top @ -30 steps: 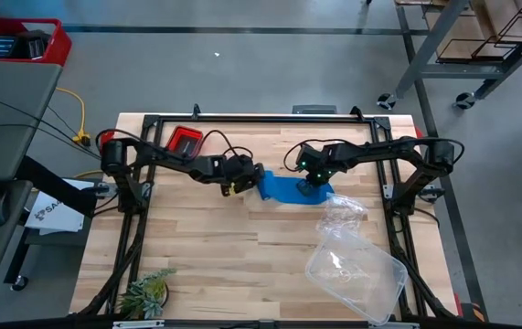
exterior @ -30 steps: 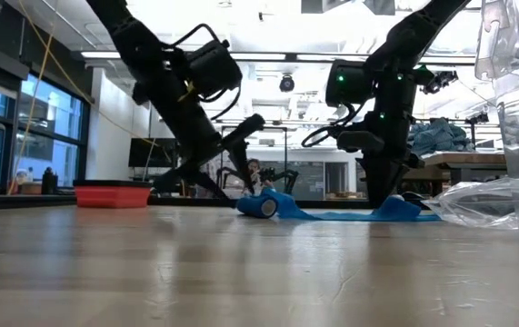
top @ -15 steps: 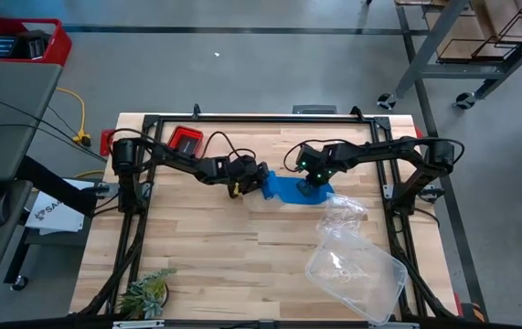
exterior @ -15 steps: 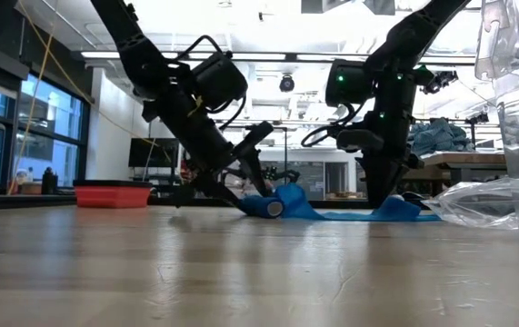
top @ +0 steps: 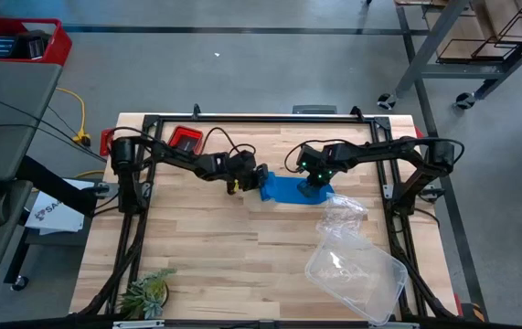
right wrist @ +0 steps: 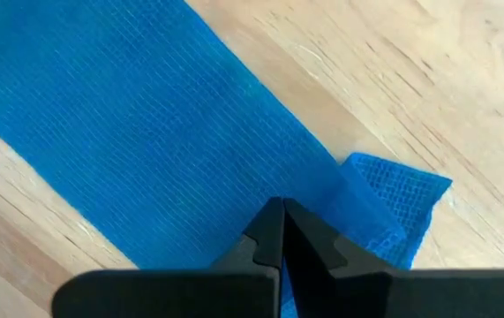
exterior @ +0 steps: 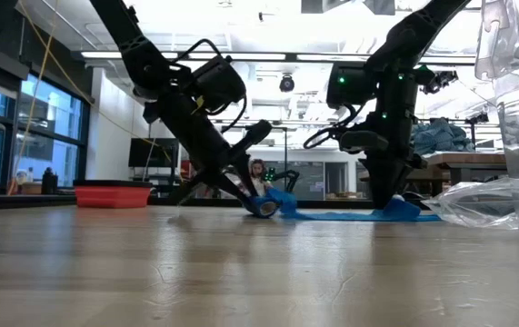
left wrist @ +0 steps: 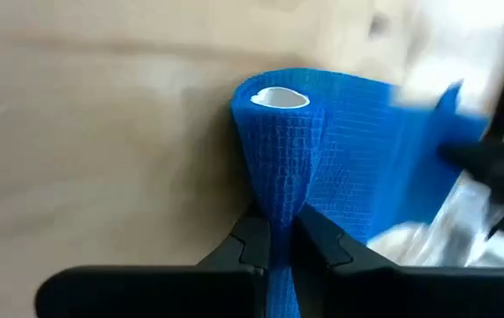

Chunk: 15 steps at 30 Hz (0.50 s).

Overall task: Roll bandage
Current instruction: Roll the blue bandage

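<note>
With the left gripper [left wrist: 278, 240] pinched on the rolled end of the blue bandage [top: 290, 189] mid-table and the right gripper [right wrist: 282, 231] closed, pinning its flat tail, a hard pull could unwind the loose roll.

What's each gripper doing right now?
Left gripper: shut on the bright blue stretchy fabric bandage, at its rolled end.
Right gripper: shut, pinning the bandage's flat end.
</note>
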{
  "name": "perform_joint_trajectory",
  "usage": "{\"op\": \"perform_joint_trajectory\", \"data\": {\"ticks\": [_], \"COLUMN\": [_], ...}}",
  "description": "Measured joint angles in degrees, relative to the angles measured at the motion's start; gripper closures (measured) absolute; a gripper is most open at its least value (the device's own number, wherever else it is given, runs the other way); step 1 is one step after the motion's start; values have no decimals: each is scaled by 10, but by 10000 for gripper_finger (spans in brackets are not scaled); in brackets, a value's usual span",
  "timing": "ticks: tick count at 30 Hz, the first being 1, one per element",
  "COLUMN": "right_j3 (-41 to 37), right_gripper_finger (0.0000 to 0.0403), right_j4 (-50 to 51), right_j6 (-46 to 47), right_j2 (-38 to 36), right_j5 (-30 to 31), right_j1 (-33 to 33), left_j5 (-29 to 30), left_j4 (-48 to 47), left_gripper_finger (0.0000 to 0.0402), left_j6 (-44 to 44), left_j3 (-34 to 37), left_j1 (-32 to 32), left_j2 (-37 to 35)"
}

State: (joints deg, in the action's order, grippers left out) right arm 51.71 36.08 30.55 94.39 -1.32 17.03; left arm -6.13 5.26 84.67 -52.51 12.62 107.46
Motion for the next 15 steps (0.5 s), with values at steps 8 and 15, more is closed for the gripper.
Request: {"op": "perform_joint_trajectory", "data": {"ticks": [8,15], "right_j3": [0,0], "right_gripper_finger": [403,403], "right_j4": [-19,-64], "right_j6": [5,30], "right_j2": [0,0], "right_j5": [-3,-17], "right_j1": [-2,-5], "left_j5": [-17,6], "left_j4": [-198,-320], "left_gripper_finger": [390,389], "left_j6": [-124,-192], "left_j3": [3,3], "left_j1": [31,46], "left_j2": [-89,-138]}}
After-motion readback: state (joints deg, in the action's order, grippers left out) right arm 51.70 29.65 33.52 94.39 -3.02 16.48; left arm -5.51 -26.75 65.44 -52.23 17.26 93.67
